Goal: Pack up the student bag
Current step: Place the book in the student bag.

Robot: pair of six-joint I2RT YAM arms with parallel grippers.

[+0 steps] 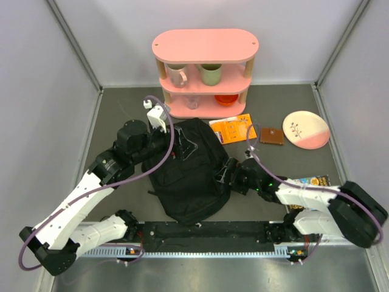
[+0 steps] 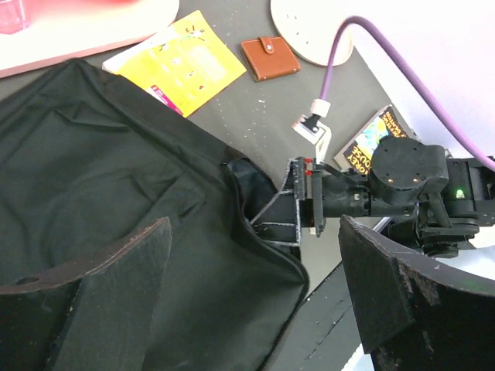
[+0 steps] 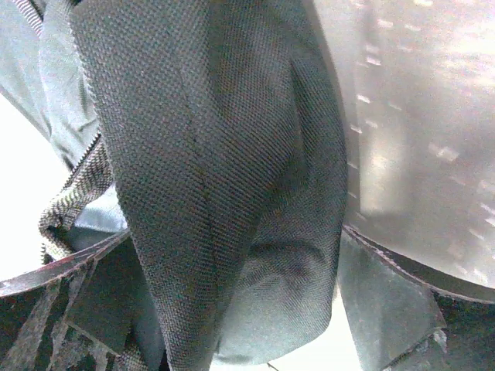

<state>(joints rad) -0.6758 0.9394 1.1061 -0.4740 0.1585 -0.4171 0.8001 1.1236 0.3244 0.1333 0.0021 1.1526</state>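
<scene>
the left pincer is hovering over the student bag with its two fingers spread wide and nothing held between them. the overhead view is losing that gap against the black fabric, while the left wrist view is showing it plainly. the bag is lying flat and wrinkled on the grey surface, in front of the pink shelf and between the two arms. at its right edge the right pincer is open around a fold of the bag's fabric (the right wrist view is filling with woven cloth and a strip of zipper, detail neither other view is resolving). further right, a yellow booklet is touching the bag's top corner. a brown wallet and a pink-and-white plate are lying apart from it, and a snack packet is showing beside the right arm.
</scene>
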